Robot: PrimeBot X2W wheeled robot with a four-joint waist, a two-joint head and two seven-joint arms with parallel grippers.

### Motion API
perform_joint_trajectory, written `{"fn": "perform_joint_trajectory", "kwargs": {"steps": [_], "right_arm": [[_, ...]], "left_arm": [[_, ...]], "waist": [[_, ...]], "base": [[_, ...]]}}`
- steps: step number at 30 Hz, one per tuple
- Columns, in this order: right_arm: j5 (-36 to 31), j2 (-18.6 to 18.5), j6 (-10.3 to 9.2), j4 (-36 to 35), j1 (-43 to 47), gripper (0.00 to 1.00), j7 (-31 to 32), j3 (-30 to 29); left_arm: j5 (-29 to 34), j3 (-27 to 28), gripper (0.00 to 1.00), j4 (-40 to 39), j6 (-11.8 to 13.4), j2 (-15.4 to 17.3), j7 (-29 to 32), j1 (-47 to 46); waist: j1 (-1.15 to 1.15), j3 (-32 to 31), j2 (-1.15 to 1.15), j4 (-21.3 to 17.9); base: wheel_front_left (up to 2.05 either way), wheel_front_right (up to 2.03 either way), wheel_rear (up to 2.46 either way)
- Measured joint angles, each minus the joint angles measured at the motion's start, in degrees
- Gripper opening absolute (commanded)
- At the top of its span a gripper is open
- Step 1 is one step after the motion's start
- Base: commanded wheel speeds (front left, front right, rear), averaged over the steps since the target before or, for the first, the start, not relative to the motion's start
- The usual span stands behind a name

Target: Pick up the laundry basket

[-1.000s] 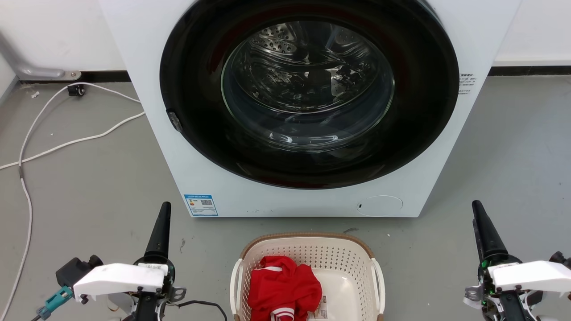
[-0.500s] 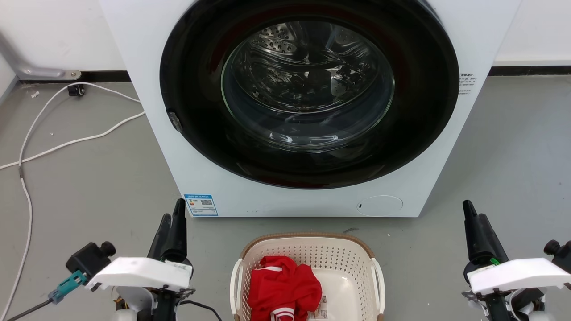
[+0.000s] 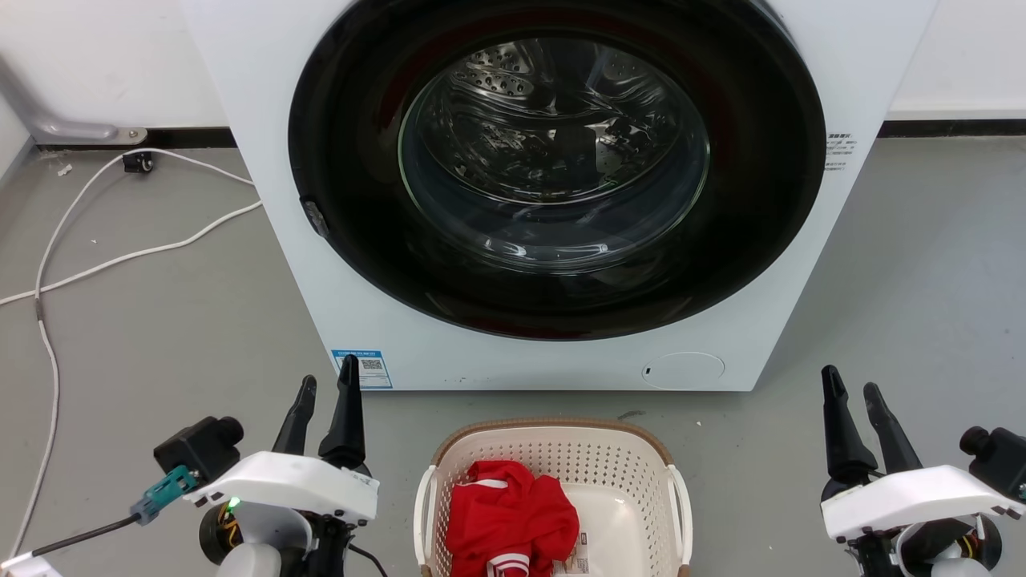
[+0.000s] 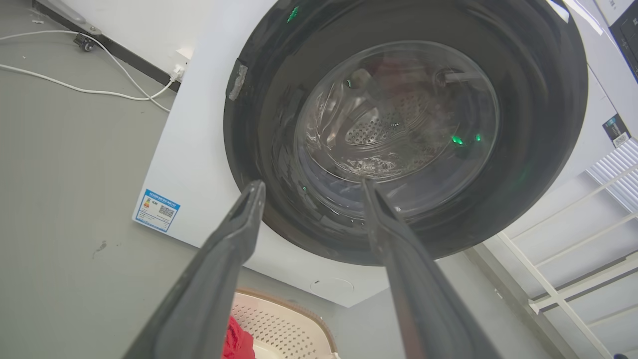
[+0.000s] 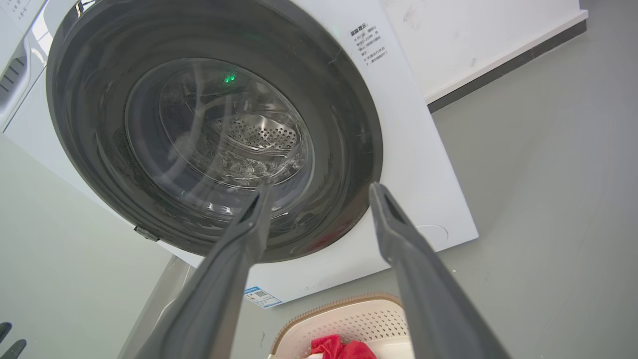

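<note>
The basket (image 3: 561, 461) sits on the floor just before the washer (image 3: 521, 365). Left gripper (image 3: 329, 373) and right gripper (image 3: 850, 381) flank it, fingers spread, empty. Approach stage, I'd say; next each must reach a handle (image 3: 683, 505).

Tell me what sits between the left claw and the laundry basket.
Nothing: in the head view, only bare grey floor separates the open left claw from the laundry basket.
</note>
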Motion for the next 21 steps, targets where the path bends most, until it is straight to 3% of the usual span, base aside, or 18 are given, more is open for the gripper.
{"fn": "perform_joint_trajectory", "kwargs": {"steps": [21], "right_arm": [[-15.8,0.0,0.02,1.94,-0.04,1.0,-3.24,0.37]], "left_arm": [[14.95,-3.16,1.0,1.63,3.12,0.43,-3.3,-1.41]], "waist": [[0.0,-0.1,0.0,0.37]], "base": [[0.0,0.0,0.0]]}}
